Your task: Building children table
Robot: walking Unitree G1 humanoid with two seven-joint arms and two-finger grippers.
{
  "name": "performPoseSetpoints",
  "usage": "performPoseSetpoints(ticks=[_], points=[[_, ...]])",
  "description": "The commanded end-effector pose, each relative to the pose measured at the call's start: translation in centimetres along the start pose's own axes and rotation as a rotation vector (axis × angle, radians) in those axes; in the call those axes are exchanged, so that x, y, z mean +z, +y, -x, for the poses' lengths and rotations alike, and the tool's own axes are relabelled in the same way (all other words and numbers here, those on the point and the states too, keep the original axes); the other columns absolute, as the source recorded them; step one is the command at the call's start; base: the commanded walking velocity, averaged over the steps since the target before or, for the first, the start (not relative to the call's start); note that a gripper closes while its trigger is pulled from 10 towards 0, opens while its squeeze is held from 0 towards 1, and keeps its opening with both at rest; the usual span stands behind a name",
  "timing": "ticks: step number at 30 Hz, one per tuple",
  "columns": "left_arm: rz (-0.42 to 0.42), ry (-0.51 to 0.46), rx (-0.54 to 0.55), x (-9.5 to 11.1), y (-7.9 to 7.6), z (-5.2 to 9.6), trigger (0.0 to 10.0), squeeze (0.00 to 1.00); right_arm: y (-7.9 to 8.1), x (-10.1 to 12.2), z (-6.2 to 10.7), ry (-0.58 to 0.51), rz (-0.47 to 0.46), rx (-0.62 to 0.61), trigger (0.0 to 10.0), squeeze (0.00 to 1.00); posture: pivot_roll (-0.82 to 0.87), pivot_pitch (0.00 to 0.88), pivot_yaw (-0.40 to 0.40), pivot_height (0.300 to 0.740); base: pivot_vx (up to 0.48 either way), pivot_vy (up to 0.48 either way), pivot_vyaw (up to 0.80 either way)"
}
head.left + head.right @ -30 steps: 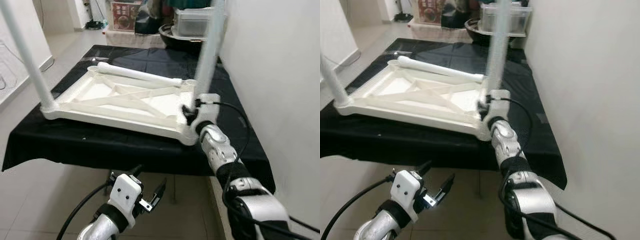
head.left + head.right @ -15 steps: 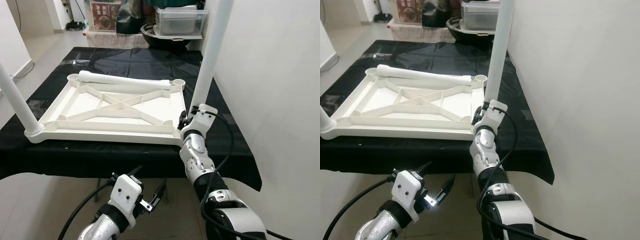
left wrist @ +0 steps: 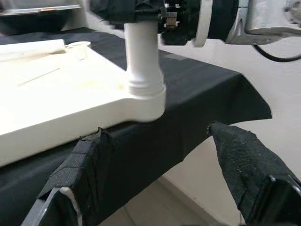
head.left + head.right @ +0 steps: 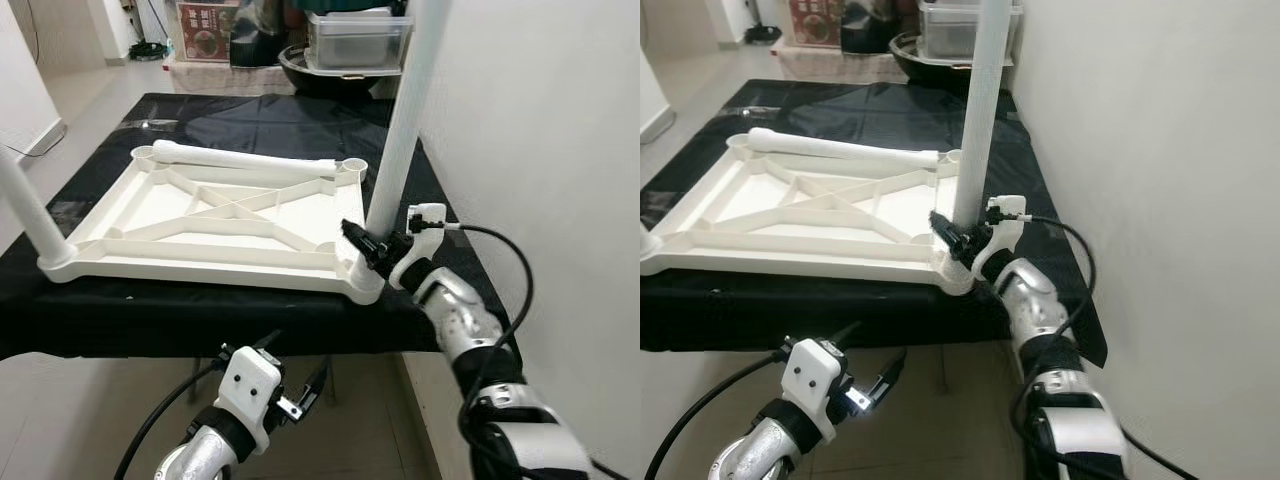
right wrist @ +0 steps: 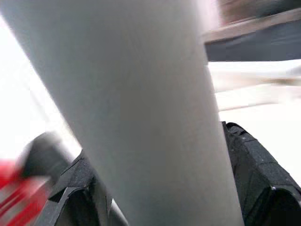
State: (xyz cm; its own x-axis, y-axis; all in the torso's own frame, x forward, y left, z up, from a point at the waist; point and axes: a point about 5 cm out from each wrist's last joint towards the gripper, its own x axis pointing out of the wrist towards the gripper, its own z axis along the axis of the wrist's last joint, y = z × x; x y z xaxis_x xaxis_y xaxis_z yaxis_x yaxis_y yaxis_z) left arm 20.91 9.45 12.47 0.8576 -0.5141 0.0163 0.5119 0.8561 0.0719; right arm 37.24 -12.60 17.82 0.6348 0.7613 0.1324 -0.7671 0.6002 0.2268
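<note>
Loose leg [image 4: 245, 159] on tabletop's [image 4: 150, 222] far edge

The two head cameras look forward and down from above the near edge of a table with a black cloth [image 4: 250, 120]. They face along it toward the far clutter, with a white wall [image 4: 560, 130] on the right. Both take in the same white tabletop frame [image 4: 200, 215] and the upright white leg [image 4: 980, 110]; the right eye sees all of it shifted a little to the left.

The left wrist camera sits a little above table height and looks slightly down at the near right corner of the frame [image 3: 56, 108], quite near.

The right wrist camera is pressed very close to the upright leg [image 5: 141, 117], blurred.
</note>
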Motion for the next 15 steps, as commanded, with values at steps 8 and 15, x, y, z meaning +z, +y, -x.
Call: performPoseSetpoints(ticks=[8,15], points=[[0.001,0.019,0.001,-0.3,-0.3,0.1,10.0,0.0,2.5,-0.5,-2.4,0.227,0.081,0.402,10.0,0.0,0.15,0.087,-0.069,0.74,0.0,0.0,0.0],[0.001,0.018,0.001,-0.3,-0.4,0.1,10.0,0.0,3.0,-0.8,-2.8,0.285,0.136,0.443,0.0,0.0,0.15,0.088,-0.072,0.74,0.0,0.0,0.0]])
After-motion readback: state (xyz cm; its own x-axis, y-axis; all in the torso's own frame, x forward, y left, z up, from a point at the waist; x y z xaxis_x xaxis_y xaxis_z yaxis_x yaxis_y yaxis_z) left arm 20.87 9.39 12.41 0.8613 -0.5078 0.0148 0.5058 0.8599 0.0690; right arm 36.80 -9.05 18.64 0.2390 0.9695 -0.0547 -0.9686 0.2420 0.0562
